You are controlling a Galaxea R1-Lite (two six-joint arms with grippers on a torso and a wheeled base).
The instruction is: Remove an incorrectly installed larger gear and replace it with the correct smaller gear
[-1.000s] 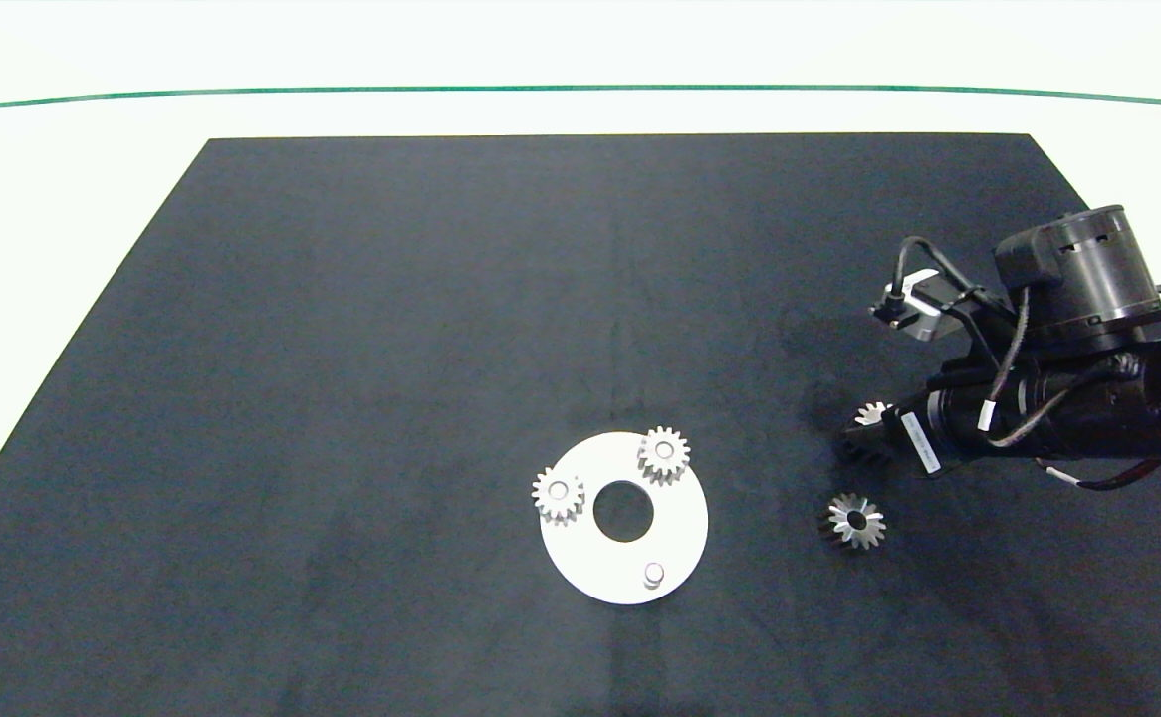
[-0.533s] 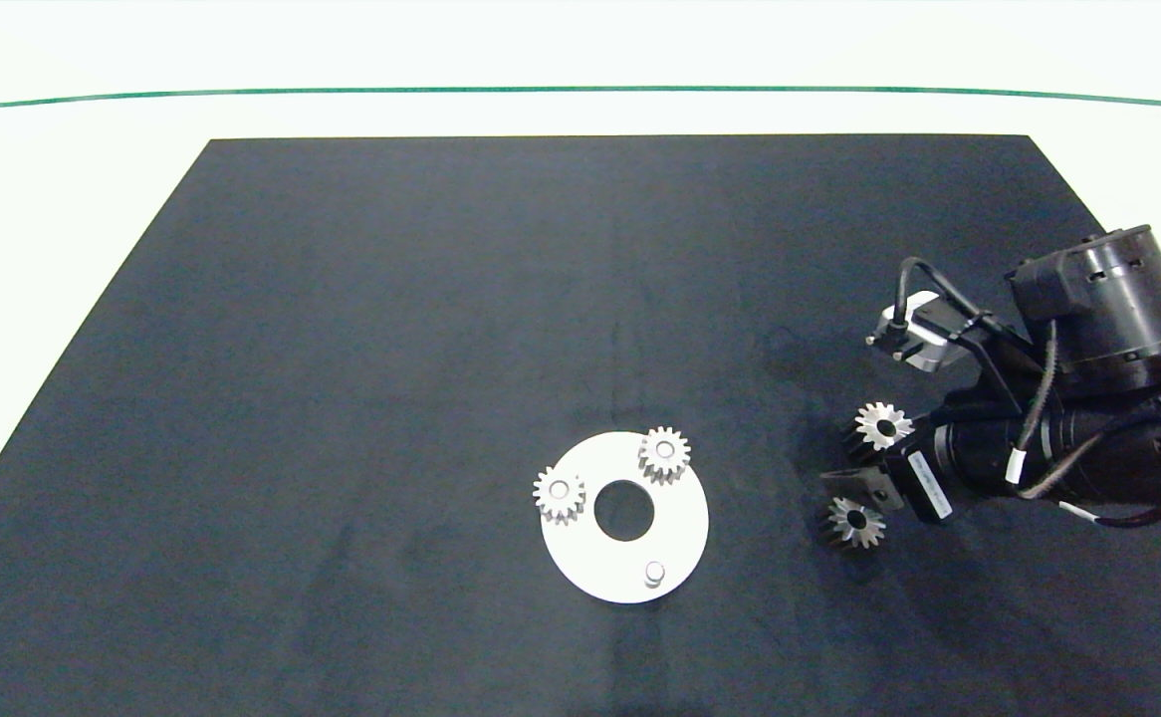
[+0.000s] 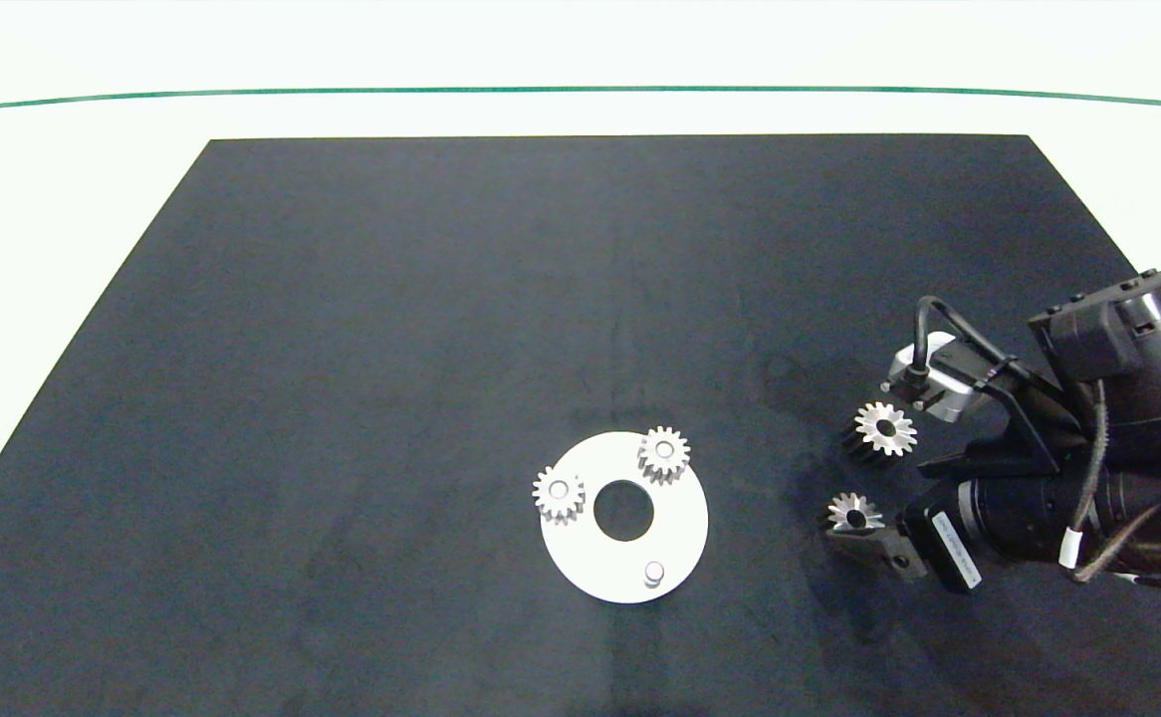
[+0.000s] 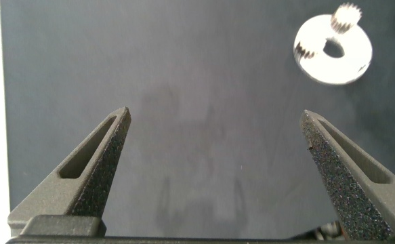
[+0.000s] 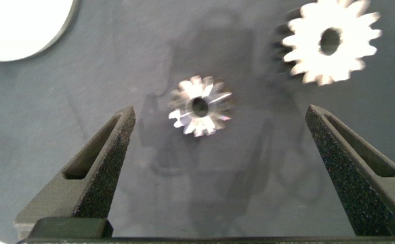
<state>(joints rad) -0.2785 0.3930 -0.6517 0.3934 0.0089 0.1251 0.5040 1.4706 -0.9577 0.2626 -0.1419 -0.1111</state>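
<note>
silver and flat on the dark mat, the smaller gear (image 5: 199, 105) sits between the spread fingers of the right tool (image 5: 219, 110), bore straight up, round, with no long axis to line up. the larger gear (image 3: 884, 428) lies just beyond it, farther from the robot, also flat. toward the robot's left, the white plate (image 3: 680, 538) shows a bare peg (image 3: 653, 573). the right arm is nearer by far; the left tool (image 4: 214, 114) hangs open, well away.

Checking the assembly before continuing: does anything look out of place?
Yes. The white disc's third peg stands bare, beside two mounted gears. Off it, loose on the mat, lie the long-toothed gear, under the open right tool, and a larger gear. Left tool hovers apart.
</note>
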